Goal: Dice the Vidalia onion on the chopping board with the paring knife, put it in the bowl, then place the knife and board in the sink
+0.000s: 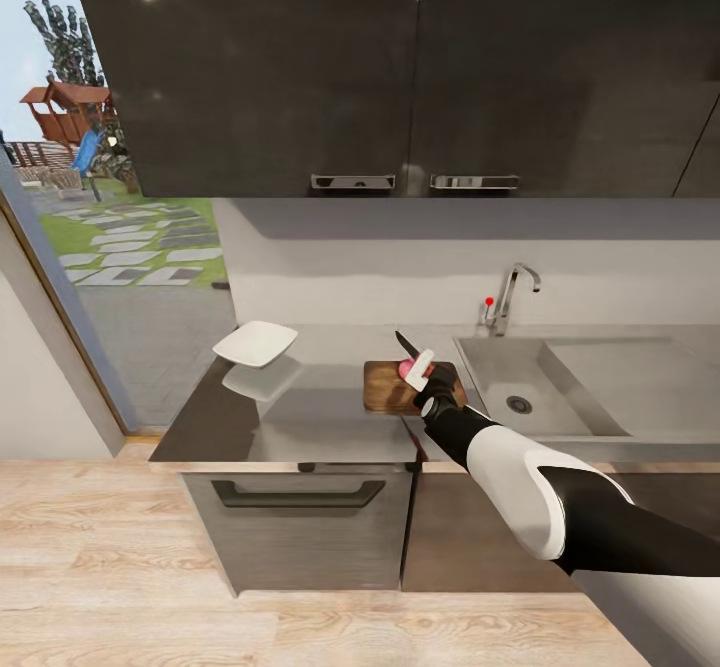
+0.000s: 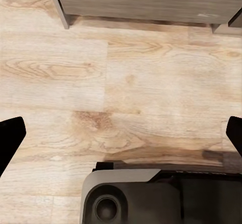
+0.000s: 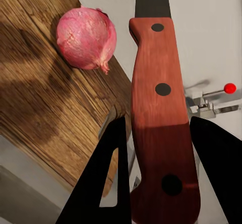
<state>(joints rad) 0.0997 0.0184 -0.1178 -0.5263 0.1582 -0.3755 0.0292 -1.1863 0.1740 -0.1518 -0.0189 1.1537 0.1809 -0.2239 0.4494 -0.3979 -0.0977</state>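
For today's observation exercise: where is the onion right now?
In the head view the onion sits whole on the chopping board, left of the sink, beside the right claw holding the paring knife.

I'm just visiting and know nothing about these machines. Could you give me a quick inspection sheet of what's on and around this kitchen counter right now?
Surface: grey countertop, glossy, over dark lower cabinets.
Job's things: onion whole, resting on the chopping board; paring knife held above the board; white bowl on the counter at the board's left; sink at its right, nothing seen in the basin.
Clutter: nothing seen.
Grippers: right tool shut on the knife handle; left tool open, hanging over the wood floor.
Cables: nothing seen.
Surroundings: dark upper cabinets, chrome faucet, a glass door at left onto a garden.
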